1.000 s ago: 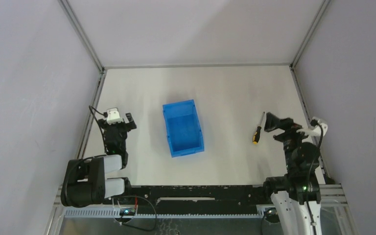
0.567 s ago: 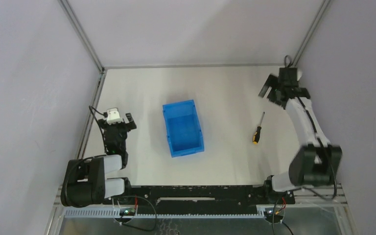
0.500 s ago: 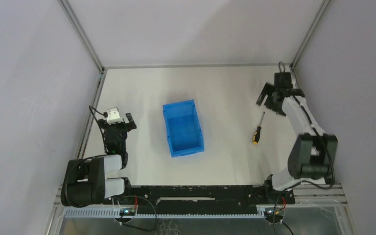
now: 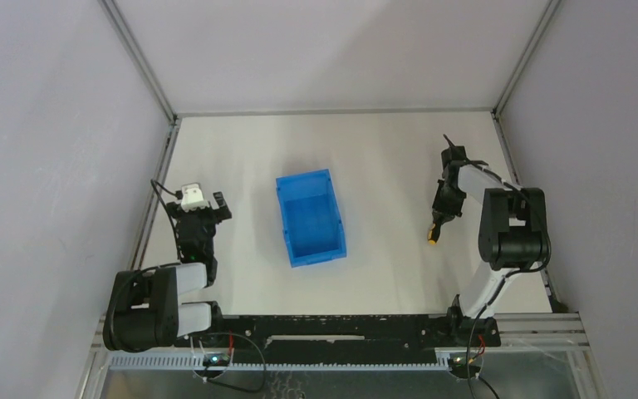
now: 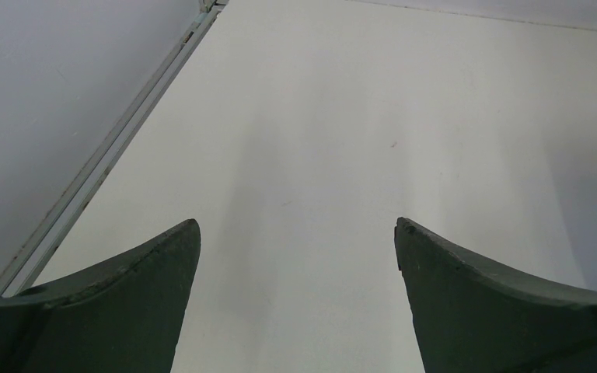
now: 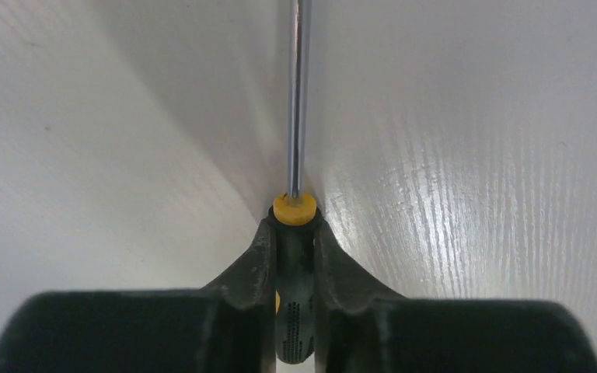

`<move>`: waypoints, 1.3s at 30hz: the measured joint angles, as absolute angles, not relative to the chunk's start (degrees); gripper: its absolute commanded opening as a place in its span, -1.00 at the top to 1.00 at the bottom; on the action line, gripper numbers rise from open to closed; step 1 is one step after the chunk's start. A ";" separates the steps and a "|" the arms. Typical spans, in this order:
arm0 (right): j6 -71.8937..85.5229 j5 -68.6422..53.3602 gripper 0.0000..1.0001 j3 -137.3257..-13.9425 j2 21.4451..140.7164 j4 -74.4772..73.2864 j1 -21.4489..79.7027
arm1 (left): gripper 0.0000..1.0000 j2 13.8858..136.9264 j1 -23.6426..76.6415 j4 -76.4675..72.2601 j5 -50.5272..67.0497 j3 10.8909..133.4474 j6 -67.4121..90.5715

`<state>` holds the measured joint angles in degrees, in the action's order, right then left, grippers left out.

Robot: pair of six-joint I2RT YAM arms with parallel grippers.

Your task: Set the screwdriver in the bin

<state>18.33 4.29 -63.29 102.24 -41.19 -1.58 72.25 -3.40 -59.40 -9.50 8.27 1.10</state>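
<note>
The screwdriver (image 6: pixel 298 109) has a black-and-yellow handle and a thin grey shaft. In the right wrist view the shaft points straight away from the fingers, low over the white tabletop. My right gripper (image 6: pixel 294 227) is shut on the handle just behind its yellow collar. From above, the right gripper (image 4: pixel 439 214) is at the right side of the table, with the yellow end of the screwdriver (image 4: pixel 432 240) showing below it. The blue bin (image 4: pixel 336 212) stands open and empty at mid-table, left of the screwdriver. My left gripper (image 5: pixel 295 225) is open over bare table, nothing between its fingers.
Grey walls with metal corner rails enclose the white table (image 4: pixel 382 158) on three sides. The left gripper (image 4: pixel 206 206) rests near the left rail, well left of the bin. The right arm's elbow (image 4: pixel 512 224) rises close to the right wall.
The right arm unfolded from near its base, swung to the far right corner, then came down onto the screwdriver and shut on its handle. The left arm and bin stayed put.
</note>
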 measured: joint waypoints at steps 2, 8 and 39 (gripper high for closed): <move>17.41 5.08 1.00 -63.61 102.24 -41.80 -1.34 | -1.00 72.25 -3.40 -59.40 -9.50 8.27 1.10; 16.10 7.31 1.00 -70.65 101.60 -51.99 -1.34 | -1.00 72.25 -3.40 -59.40 -9.50 8.27 1.10; 24.67 8.51 1.00 -126.06 112.73 -79.13 48.10 | -1.00 72.25 -3.40 -59.40 -9.50 8.27 1.10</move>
